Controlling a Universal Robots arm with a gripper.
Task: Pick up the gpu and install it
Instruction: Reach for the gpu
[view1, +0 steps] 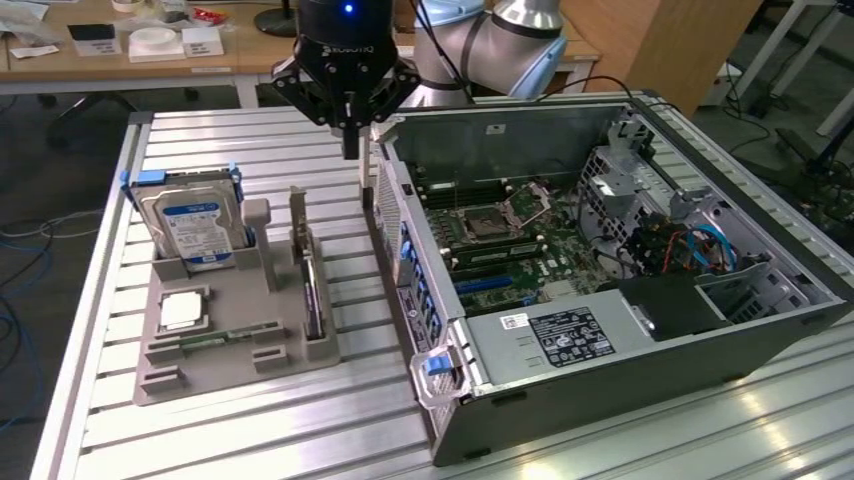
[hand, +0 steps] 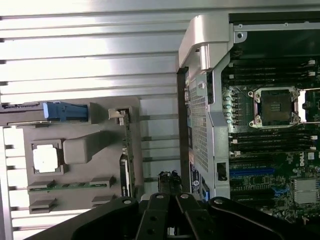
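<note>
Editor: Step in hand?

Photographer: Pickup, not yet made. The gripper (view1: 351, 150) hangs over the worktop (view1: 267, 440), well in from the edge farthest from the exterior camera, with its jaws clenched together on nothing.

Editor: What does the next move call for?

Photographer: By my reading, parted jaws squared to the card's thin upper edge, then a straight descent. An off-centre pinch could tilt so slim a board in its slot.

Editor: And the card itself?

Photographer: The gpu (view1: 310, 290) stands on edge in the grey holder tray (view1: 214, 370), on the side facing the open computer case (view1: 694, 365). The tray sits toward the worktop's edge at the exterior view's left and also holds an upright hard drive (view1: 194, 225). The card is below the jaws, apart from them and untouched. The jaws hang above the strip of worktop between tray and case. From the wrist, the gpu (hand: 126, 150) shows as a thin line off to one side of the jaws.
</note>
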